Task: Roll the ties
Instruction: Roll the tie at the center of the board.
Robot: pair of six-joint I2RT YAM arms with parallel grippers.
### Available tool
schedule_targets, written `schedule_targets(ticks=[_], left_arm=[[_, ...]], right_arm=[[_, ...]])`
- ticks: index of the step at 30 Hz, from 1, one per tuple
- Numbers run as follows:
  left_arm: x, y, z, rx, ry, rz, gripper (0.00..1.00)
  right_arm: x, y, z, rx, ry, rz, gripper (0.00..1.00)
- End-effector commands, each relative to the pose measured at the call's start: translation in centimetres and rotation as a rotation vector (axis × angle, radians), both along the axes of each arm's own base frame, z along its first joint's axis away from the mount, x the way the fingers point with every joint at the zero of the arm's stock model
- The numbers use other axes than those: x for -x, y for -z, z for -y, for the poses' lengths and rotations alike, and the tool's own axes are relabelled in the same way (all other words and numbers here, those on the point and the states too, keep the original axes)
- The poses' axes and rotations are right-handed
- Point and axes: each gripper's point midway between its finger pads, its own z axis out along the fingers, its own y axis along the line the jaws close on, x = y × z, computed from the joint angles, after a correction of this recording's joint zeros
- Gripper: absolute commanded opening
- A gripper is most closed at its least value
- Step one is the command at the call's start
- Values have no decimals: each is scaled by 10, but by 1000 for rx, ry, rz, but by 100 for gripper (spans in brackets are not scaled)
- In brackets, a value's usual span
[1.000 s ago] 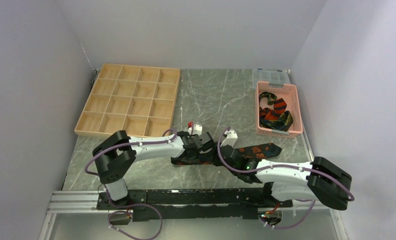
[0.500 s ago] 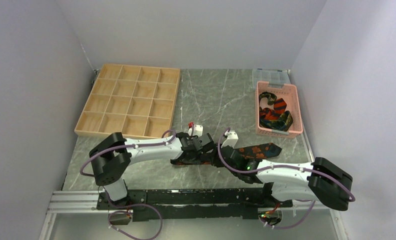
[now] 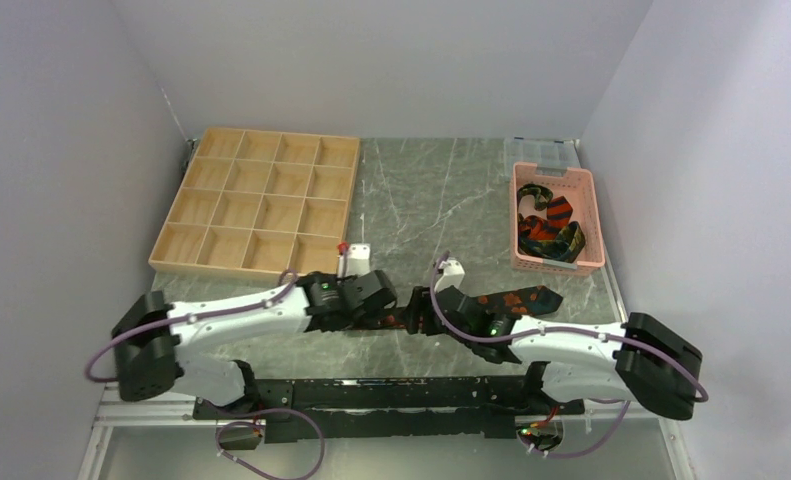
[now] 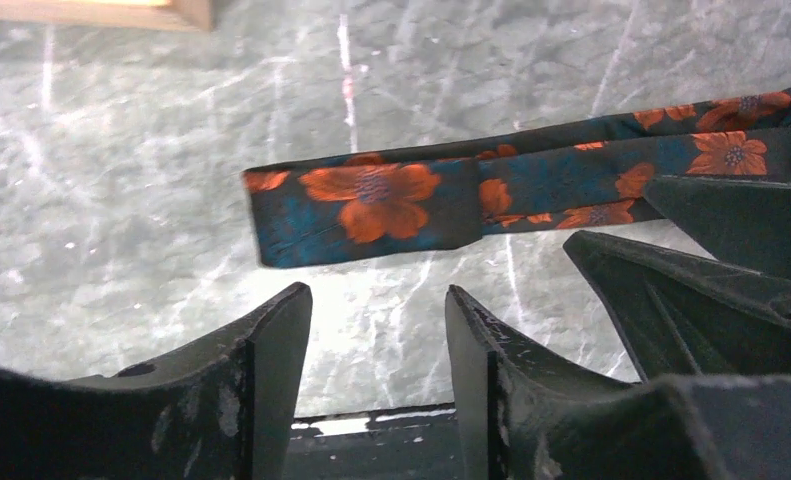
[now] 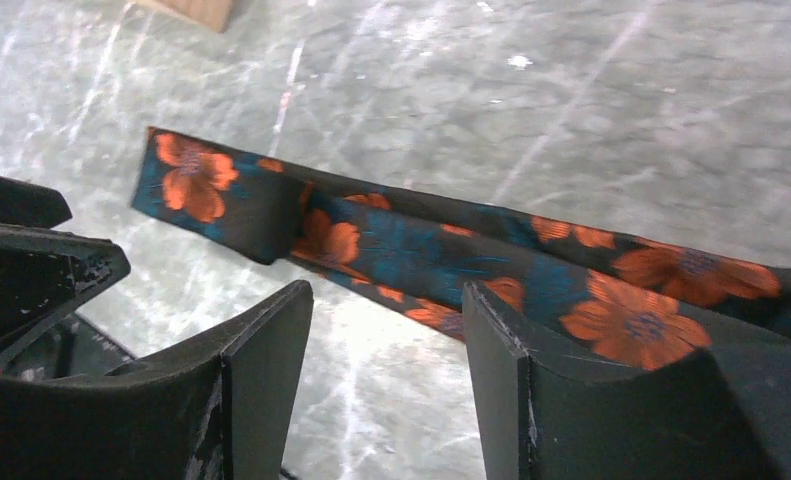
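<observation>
A dark teal tie with orange flowers is being seen stretched flat on the grey marbled worktop just ahead of both arms, its narrow end apparently doubled back into a short flap, while more ties are being kept bundled in the pink slotted basket. It is being judged light, limp, slightly slick woven cloth, best pinched across the folded end, as a loose hold would let it unroll. The left gripper and right gripper are being held with jaws apart and empty, just short of the cloth

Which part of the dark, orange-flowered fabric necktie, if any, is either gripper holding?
None. The left gripper and right gripper both stand open; the dark orange-flowered necktie lies on the grey table.
</observation>
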Motion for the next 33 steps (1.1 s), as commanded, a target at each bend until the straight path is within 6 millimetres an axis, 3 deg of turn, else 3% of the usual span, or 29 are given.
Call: schedule_targets(ticks=[1, 6, 10, 15, 26, 33], left_arm=[[-4, -19, -28, 94, -88, 116, 60], [-9, -27, -49, 324, -166, 233, 67], [-10, -27, -72, 468, -226, 301, 71], [-10, -31, -84, 595, -233, 338, 74], [-13, -18, -69, 648, -170, 281, 75], [-16, -9, -64, 623, -157, 245, 75]], right_arm=[[1, -30, -38, -109, -91, -21, 64], [-3, -39, -51, -176, -83, -86, 70], [-7, -34, -59, -243, -87, -173, 69], [-6, -33, -72, -309, -135, -227, 66], [-11, -20, -86, -352, -163, -275, 58], [-16, -13, -92, -350, -168, -284, 46]])
